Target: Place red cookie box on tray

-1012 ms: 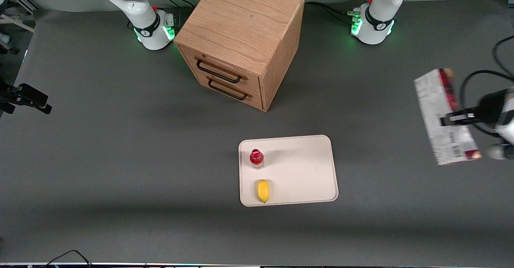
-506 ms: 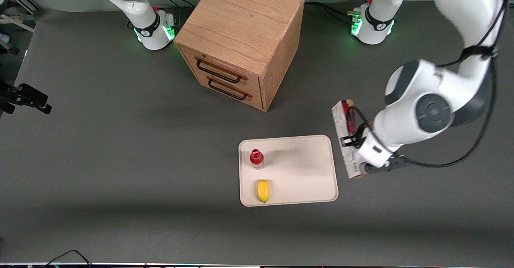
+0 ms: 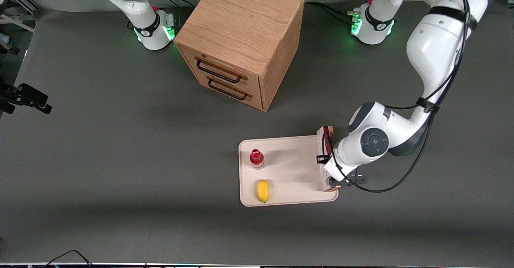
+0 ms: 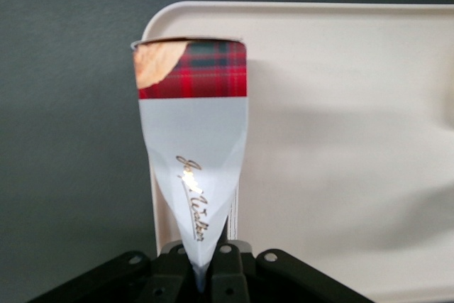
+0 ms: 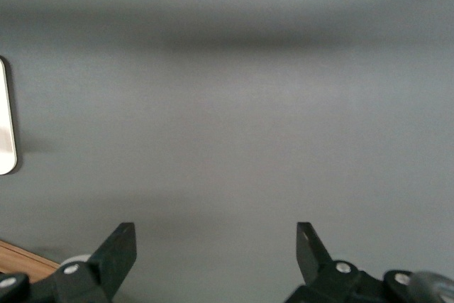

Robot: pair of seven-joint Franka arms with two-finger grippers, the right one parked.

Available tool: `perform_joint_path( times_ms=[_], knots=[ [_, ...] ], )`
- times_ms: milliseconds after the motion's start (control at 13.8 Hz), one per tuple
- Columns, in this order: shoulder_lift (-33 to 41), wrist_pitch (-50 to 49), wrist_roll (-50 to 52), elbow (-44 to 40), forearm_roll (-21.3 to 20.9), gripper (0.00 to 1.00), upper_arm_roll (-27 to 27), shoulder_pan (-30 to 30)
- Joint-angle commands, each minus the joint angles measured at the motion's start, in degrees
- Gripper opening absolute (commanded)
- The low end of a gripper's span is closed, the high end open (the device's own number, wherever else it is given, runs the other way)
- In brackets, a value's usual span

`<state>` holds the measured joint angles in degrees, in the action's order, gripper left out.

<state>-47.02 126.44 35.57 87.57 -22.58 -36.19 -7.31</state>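
Observation:
The red cookie box (image 3: 323, 151) is held on edge above the tray (image 3: 293, 167), over the tray's short rim toward the working arm's end. My left gripper (image 3: 326, 160) is shut on the box near its middle. In the left wrist view the box (image 4: 191, 147) shows its white panel and red tartan end, pinched between the fingers (image 4: 227, 260), with the cream tray (image 4: 340, 140) beneath and beside it. I cannot tell whether the box touches the tray.
A small red-capped bottle (image 3: 256, 158) and a yellow fruit (image 3: 263, 190) sit on the tray's end toward the parked arm. A wooden drawer cabinet (image 3: 241, 39) stands farther from the front camera. The tray's edge (image 5: 6, 118) shows in the right wrist view.
My left gripper carried the box from the working arm's end of the table toward the tray, and it is now over the tray's short rim.

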Motion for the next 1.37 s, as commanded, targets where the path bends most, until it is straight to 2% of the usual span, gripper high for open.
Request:
perform_joint_path(
  times_ms=[0, 72, 217, 434, 651, 940, 1012, 1229, 1301],
  knots=[
    [-1.05, 0.03, 1.17, -1.87, -2.64, 0.00, -0.46, 0.10],
    [-1.58, 0.21, 1.17, -2.31, -3.17, 0.00, -0.28, 0.02],
    [-1.93, 2.83, 1.00, -2.32, -3.35, 0.99, -0.02, -0.16],
    [-1.23, 2.59, 1.17, -2.49, -2.56, 1.00, -0.19, -0.69],
    [2.45, -4.15, 0.65, -3.28, -1.95, 1.00, -1.07, -3.32],
    [12.01, -18.83, -2.67, -5.92, 4.89, 1.00, -0.99, -5.42],
    [15.44, -23.13, -6.61, -6.09, 7.52, 1.00, 0.49, -5.78],
    [27.91, -35.69, -21.10, -5.75, 16.23, 1.00, 10.32, -5.35],
    [31.26, -40.78, -26.98, -5.48, 17.03, 1.00, 13.22, -5.09]
  ],
)
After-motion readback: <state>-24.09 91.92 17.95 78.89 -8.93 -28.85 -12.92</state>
